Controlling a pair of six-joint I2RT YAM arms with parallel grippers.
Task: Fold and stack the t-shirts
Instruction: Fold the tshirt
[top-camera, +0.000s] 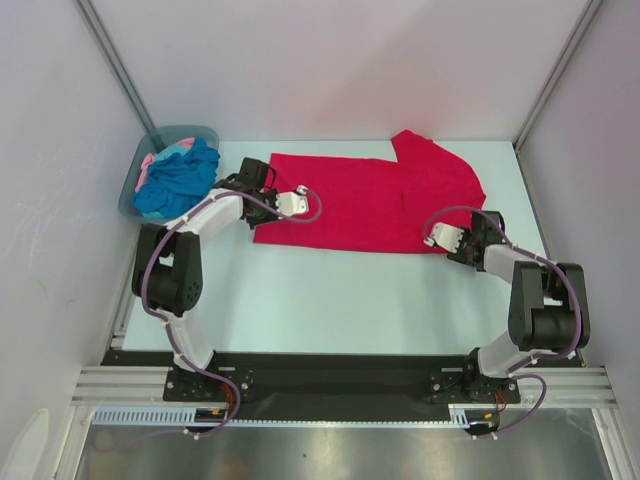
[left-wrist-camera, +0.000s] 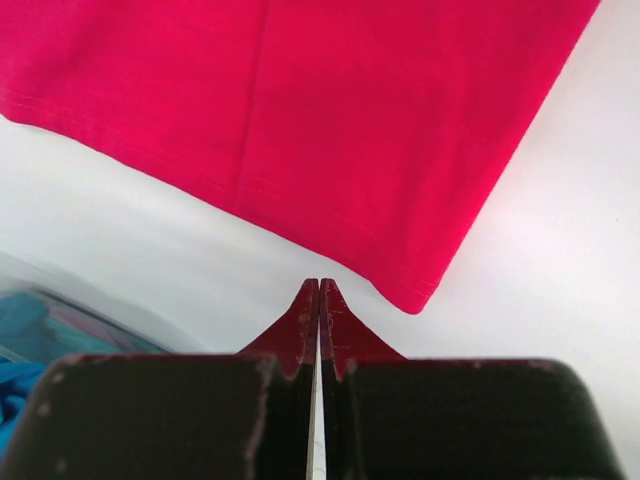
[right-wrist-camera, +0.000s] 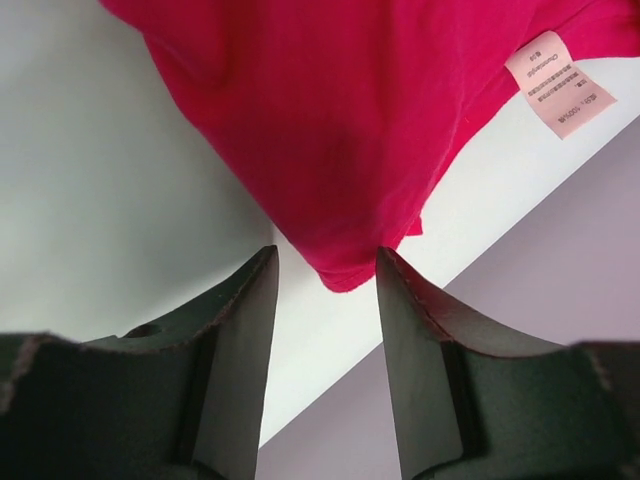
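The left gripper (left-wrist-camera: 318, 292) is pinched together, with the crimson t-shirt (left-wrist-camera: 300, 100) lying just ahead. The right gripper (right-wrist-camera: 326, 268) gapes, the shirt's edge between its tips.

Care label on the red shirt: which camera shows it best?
Right wrist view: the pale label shows plainly at the red shirt's edge, print too small to read. The top view shows the whole shirt but no visible label; the left wrist view shows only a hem corner.
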